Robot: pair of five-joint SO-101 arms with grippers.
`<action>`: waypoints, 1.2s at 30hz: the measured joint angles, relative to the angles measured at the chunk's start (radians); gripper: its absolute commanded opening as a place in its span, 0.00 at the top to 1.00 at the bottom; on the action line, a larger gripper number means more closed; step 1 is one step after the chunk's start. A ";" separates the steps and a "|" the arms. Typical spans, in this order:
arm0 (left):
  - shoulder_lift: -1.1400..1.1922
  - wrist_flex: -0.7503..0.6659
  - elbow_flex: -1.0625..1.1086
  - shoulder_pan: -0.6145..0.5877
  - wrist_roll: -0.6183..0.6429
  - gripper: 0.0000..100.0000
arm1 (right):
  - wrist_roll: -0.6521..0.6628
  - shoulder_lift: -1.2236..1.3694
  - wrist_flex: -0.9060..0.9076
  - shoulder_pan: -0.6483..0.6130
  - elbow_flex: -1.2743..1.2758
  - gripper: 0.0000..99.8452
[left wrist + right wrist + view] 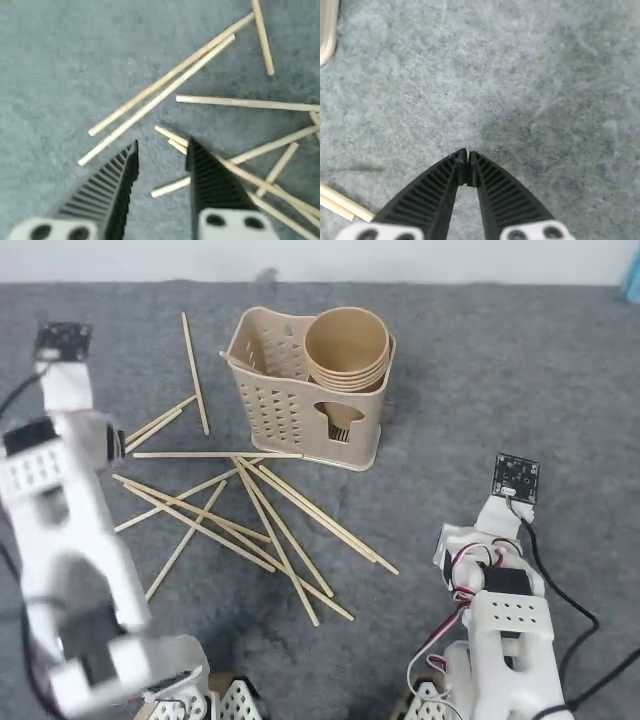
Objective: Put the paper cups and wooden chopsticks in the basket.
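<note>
- the paper cups (pixel 347 345) are seen nested in one stack, upright in one compartment of the basket (pixel 290 415); that half of the task is judged done.
- the wooden chopsticks (pixel 250 515) remain to be moved: they are scattered flat on the worktop (pixel 520 370) beside the basket, many crossed over one another.
- whether any chopstick is already inside the basket cannot be told.
- the chopsticks are seen as thin, pale, straight sticks; the cups are plain tan, and the basket is beige with perforated walls.
- the left gripper (pixel 163 145) is held over some stick ends, its fingers (pixel 117 180) apart with nothing clamped.
- the right gripper (pixel 468 152) is held over bare worktop, fingers pressed together on nothing.
</note>
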 measured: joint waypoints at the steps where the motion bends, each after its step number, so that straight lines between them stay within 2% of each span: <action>1: 0.066 0.034 -0.074 -0.002 -0.025 0.83 | 0.000 0.000 0.000 0.000 0.000 0.99; 5: 0.305 0.095 -0.344 0.000 -0.107 0.84 | 0.000 0.000 0.000 0.002 0.000 0.99; 8: 0.463 0.100 -0.516 0.000 -0.115 0.84 | 0.000 0.000 0.000 0.000 0.000 0.99; 18: 0.908 0.112 -0.939 0.006 -0.166 0.84 | 0.000 0.000 0.000 0.000 0.000 0.99; 30: 1.244 0.364 -1.416 0.046 -0.167 0.84 | 0.000 0.000 -0.046 0.000 0.005 0.99; 36: 1.364 0.440 -1.616 0.048 -0.216 0.84 | 0.000 0.000 -0.046 0.000 0.005 0.99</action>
